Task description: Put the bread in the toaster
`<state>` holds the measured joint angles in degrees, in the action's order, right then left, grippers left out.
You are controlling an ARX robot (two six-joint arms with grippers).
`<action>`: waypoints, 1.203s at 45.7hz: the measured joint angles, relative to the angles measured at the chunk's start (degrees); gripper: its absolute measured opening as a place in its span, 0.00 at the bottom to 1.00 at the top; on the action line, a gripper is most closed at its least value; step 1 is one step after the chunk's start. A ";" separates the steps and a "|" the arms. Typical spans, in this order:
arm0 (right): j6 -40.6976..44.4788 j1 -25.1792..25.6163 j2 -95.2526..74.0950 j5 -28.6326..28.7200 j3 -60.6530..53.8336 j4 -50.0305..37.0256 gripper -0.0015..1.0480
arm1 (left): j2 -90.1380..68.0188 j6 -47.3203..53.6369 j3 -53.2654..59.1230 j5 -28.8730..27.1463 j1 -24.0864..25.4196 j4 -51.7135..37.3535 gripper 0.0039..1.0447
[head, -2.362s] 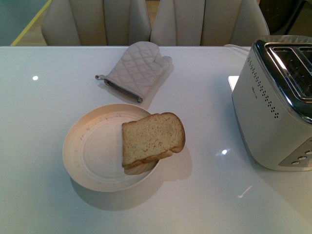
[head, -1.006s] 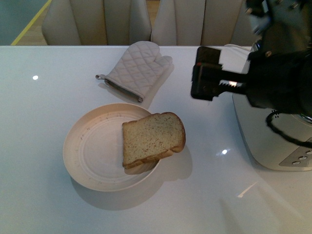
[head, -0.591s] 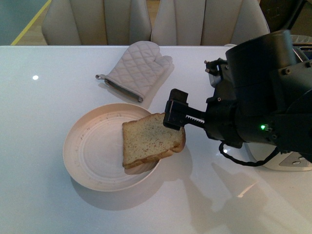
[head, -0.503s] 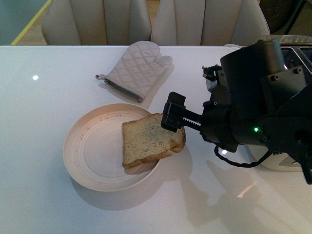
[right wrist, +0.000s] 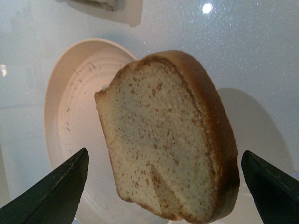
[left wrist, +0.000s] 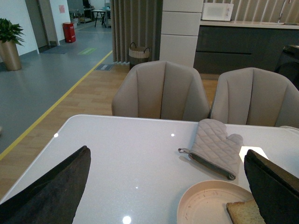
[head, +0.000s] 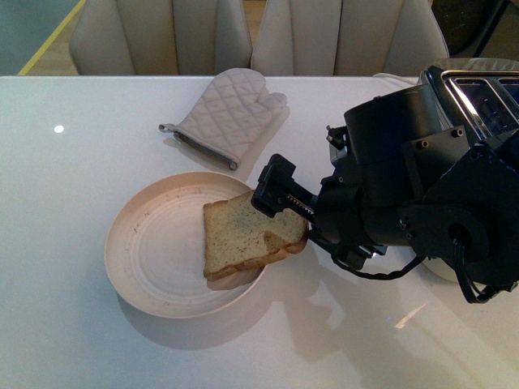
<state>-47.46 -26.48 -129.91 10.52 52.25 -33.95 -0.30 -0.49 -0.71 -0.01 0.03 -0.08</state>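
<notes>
**Early stage.** Bread (head: pixel 239 235) rests at the plate's (head: pixel 134 243) 3 o'clock rim. The right gripper (head: pixel 282 212), fingers spread, straddles it without pinching. The left gripper (left wrist: pixel 166 186) is likewise spread, empty. Lifting and loading the toaster (head: pixel 478 89), at 2 o'clock, remain.

**Setting: staged kitchen-dining corner inside a larger office or lab building**

A glossy white table (left wrist: pixel 135 154) is carrying kitchenware: a toaster (head: pixel 486 101), a quilted oven mitt (left wrist: pixel 215 144) and a cream plate (left wrist: pixel 205 205). Two beige upholstered chairs (left wrist: pixel 161 91) are standing at its far side. Behind them a white microwave (left wrist: pixel 217 11) is sitting on a countertop over dark cabinets (left wrist: pixel 233 44), and a wicker basket (left wrist: pixel 138 51) is standing by long curtains (left wrist: pixel 135 25). All of this is reading as a home kitchen.

Further off, the wood floor (left wrist: pixel 88 100) is giving way to grey flooring (left wrist: pixel 42 79) along a yellow line (left wrist: pixel 56 103). A red container (left wrist: pixel 69 32) and a potted plant (left wrist: pixel 9 39) are standing there, pointing to an office or lab building.
</notes>
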 joint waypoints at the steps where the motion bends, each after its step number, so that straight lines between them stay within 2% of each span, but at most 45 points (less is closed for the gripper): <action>1: -0.17 -0.04 -0.07 0.07 0.00 0.00 0.89 | 0.00 0.00 0.00 0.00 0.00 0.00 0.94; 27: -5.11 0.59 1.14 0.44 -1.55 -1.86 0.16 | 0.00 0.00 0.00 0.00 0.00 0.00 0.94; 33: -5.03 1.53 5.62 0.39 -2.71 -2.25 0.04 | 0.00 0.00 0.00 0.00 0.00 0.00 0.94; 37: -3.63 3.48 12.04 -0.68 -3.43 -1.14 0.03 | 0.00 0.00 0.00 0.00 0.00 0.00 0.94; 48: 8.37 10.51 31.76 -11.02 -4.33 7.76 0.03 | 0.00 0.00 0.00 0.00 0.00 0.00 0.94; 52: 14.95 12.72 38.45 -15.15 -4.00 11.47 0.03 | 0.00 0.00 0.00 0.00 0.00 0.02 0.94; 55: 23.50 14.62 44.11 -18.60 -3.13 14.95 0.03 | 0.00 0.00 0.00 0.02 0.00 0.00 0.94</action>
<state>-23.97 -11.86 -85.80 -8.08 49.12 -19.00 -0.30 -0.49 -0.71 0.01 0.03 -0.08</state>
